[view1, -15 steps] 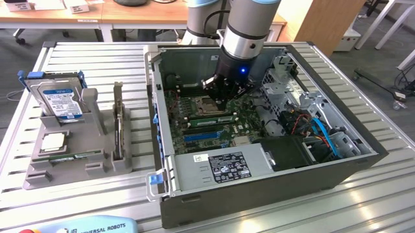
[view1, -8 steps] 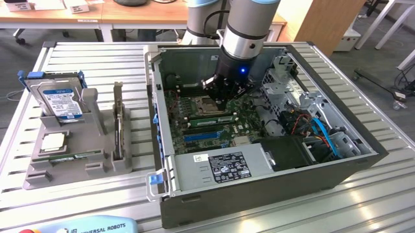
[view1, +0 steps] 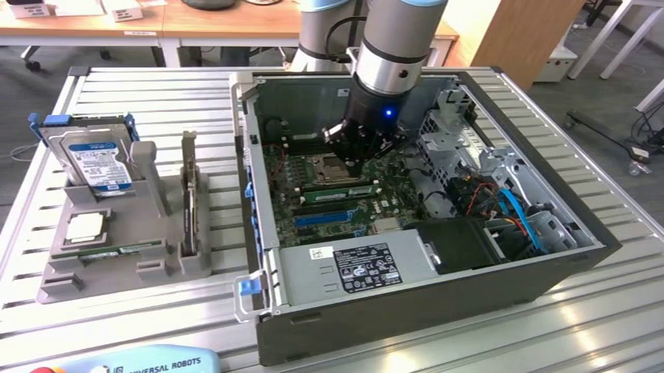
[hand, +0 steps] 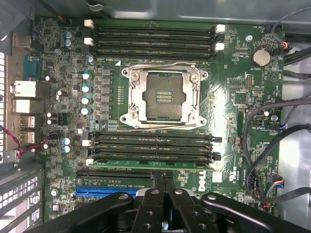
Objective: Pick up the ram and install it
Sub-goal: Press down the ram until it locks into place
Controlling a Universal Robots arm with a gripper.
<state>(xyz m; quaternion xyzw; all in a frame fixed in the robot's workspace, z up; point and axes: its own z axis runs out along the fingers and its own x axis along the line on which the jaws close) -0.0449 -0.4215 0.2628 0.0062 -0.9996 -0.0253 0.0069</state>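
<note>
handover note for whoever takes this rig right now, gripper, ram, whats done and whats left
Gripper: shut, inside the open computer case, low over the motherboard beside the empty processor socket.
Ram: one green stick sits in the memory slot nearest the gripper, right at the fingertips. Whether it is fully latched cannot be told. A second stick lies in the grey holder on the exterior view's left.
Done: ram picked up and brought to its slot.
Left: confirm the stick is seated, clips closed.
</note>
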